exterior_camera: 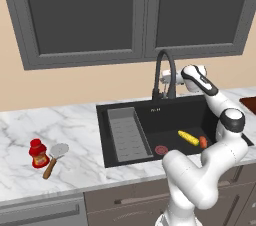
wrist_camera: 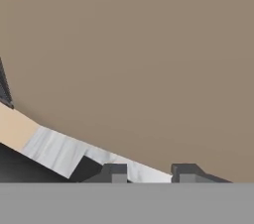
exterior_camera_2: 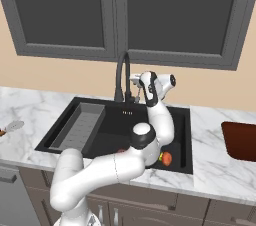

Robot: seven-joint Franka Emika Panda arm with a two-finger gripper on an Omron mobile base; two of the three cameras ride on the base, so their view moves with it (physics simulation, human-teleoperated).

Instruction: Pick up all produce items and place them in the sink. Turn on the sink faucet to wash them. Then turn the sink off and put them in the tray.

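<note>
While the claw hovers beside the black gooseneck faucet, fingers narrowly apart and clamped on nothing, the corn cob and orange-red vegetable lie in the sink. Left on the counter, a red bottle touches a spatula.

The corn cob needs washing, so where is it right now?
The corn cob lies on the sink floor in the left base view, between the red drain and the orange-red vegetable.
</note>
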